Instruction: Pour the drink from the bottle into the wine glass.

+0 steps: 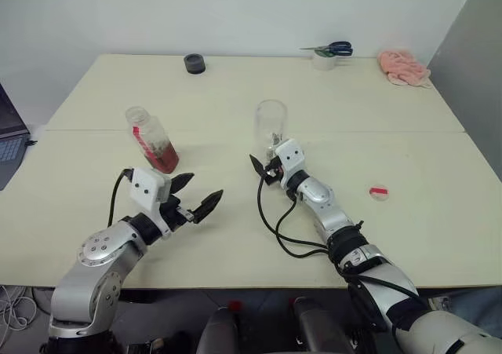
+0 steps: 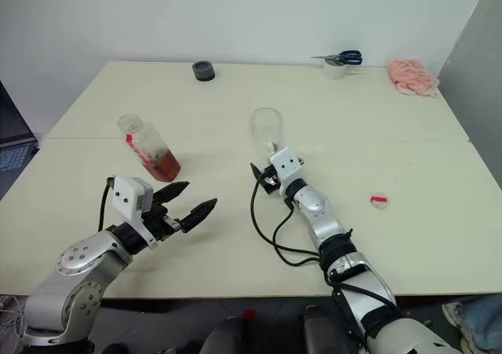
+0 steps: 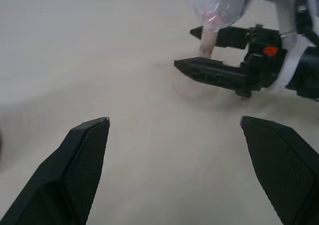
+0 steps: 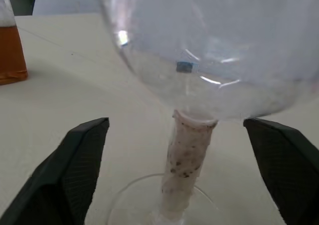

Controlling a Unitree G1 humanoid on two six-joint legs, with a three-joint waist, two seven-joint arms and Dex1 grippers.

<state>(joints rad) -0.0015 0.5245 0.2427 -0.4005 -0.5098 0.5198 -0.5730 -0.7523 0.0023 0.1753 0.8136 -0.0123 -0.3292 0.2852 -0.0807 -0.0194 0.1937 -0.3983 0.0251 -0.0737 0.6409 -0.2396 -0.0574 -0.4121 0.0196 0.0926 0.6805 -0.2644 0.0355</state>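
A pale table (image 1: 235,103) is seen from above. Near its middle the wine glass (image 1: 271,122) stands upright and empty. The right gripper (image 4: 182,180) is set low at the glass's near side, its jaws spread wide on either side of the stem, neither finger touching it. To the left, well apart from the glass, the bottle (image 1: 153,140) stands uncapped with the drink (image 1: 162,158) filling its lower part. The left gripper (image 1: 198,195) is held just near of the bottle, jaws wide and empty. A small red-and-white cap (image 1: 379,191) lies to the right. At the far edge are found a black lid (image 1: 194,63), scissors (image 1: 332,50) and a pink cloth (image 1: 403,66).
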